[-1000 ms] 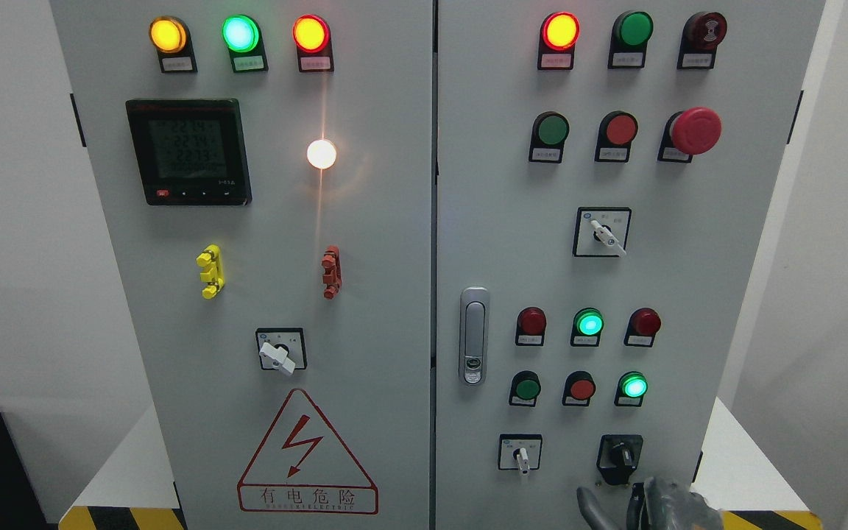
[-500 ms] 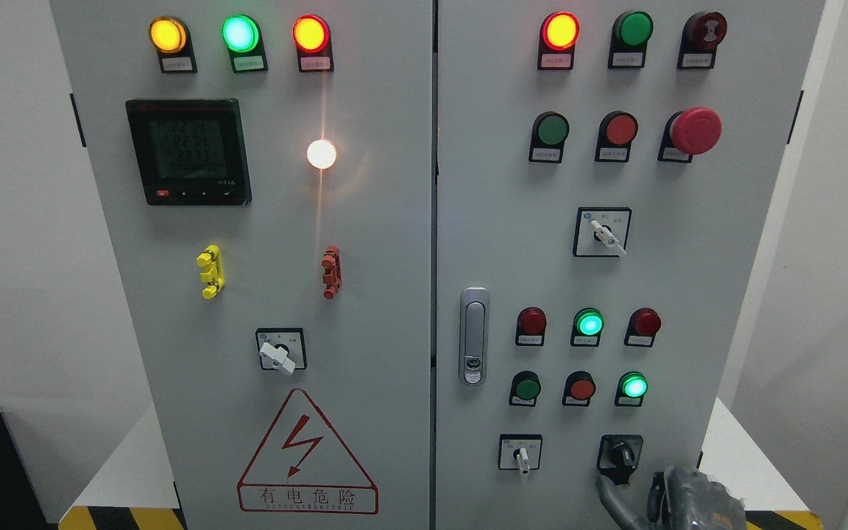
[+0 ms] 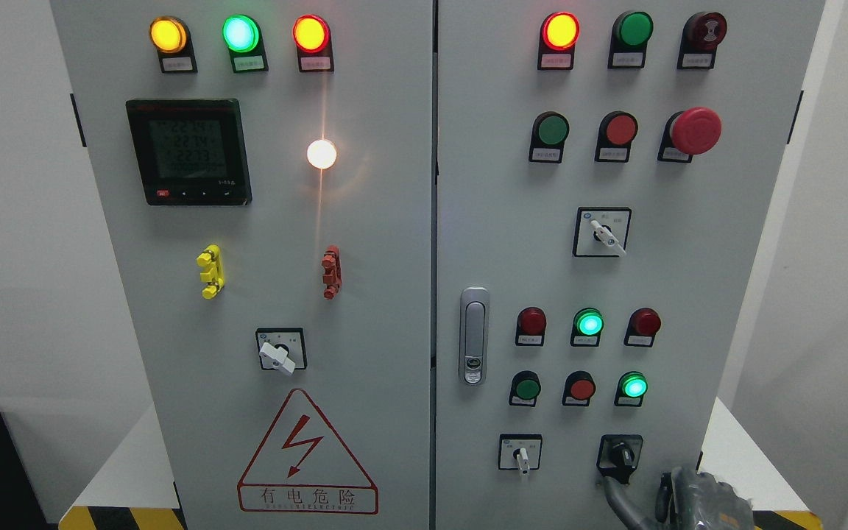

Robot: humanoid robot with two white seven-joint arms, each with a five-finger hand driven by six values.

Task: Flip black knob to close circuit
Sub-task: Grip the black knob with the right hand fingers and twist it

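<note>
The black knob point(image 3: 621, 454) sits on a black square plate at the lower right of the grey control cabinet's right door point(image 3: 512, 258). My right hand point(image 3: 659, 497) rises from the bottom edge just below and right of the knob. One grey finger point(image 3: 617, 495) reaches up to the lower left edge of the knob's plate. The other fingers are curled lower, beside the dark palm point(image 3: 711, 504). The hand holds nothing that I can see. My left hand is out of view.
A white selector switch point(image 3: 520, 454) is left of the black knob. Red and green push buttons and lit green lamps point(image 3: 589, 324) sit above. A silver door handle point(image 3: 473, 336) is at the door's left edge. A red mushroom stop button point(image 3: 695, 130) is at the upper right.
My right hand has moved up and to the right, and its raised finger has come up to the lower edge of the black knob's plate.
</note>
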